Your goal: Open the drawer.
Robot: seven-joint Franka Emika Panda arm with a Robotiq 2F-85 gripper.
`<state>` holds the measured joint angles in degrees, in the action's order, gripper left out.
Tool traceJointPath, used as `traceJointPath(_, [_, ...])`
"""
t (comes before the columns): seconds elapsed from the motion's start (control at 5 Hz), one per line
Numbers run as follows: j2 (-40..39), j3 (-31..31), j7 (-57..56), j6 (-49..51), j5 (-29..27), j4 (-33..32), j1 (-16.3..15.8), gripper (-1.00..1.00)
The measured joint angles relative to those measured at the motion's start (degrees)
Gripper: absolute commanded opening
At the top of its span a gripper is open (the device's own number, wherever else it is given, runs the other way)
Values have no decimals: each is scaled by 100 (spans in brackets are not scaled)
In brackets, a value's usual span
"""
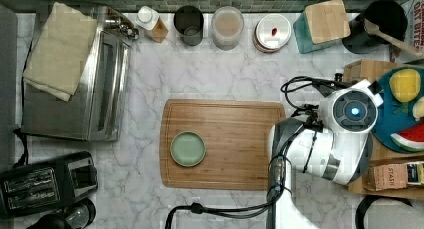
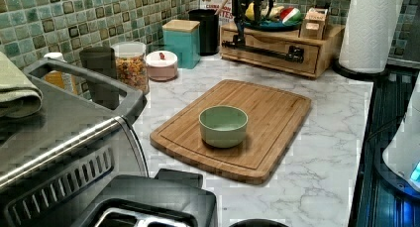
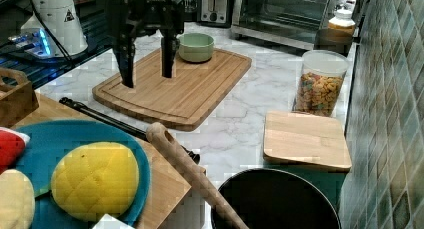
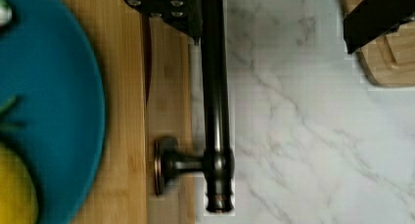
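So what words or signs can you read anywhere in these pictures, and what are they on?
"STASH" on the small brown box by the wooden unit.
"BITES" is the end of red lettering on the box at the top view's right edge; the rest is cut off.
A black warning triangle sign is on the white robot base.
White lettering on the gripper is too blurred to read.

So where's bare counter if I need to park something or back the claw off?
Bare marble lies between the cutting board and the toaster oven, and between the board and the back row of jars. The board is free apart from the green bowl. It is crowded around the drawer, whose box top carries the blue plate.
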<state>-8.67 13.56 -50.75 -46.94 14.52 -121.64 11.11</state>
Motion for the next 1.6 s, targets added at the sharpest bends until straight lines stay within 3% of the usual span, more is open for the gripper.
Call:
traceJointPath(0.4, [-554,-3,-266,-182,28,90,64,100])
traceJointPath(0.8, [-862,48,-255,271,462,-22,72,100])
traceJointPath(1.0, [-864,100,-269,-157,457,-78,95,100])
traceJointPath(1.2, [-916,107,-271,-739,435,-90,220,100])
traceJointPath(1.4, [-965,78,-271,-859,-96,-90,408,100])
traceJointPath(1.6, [-982,51,-271,-870,-170,-78,492,100])
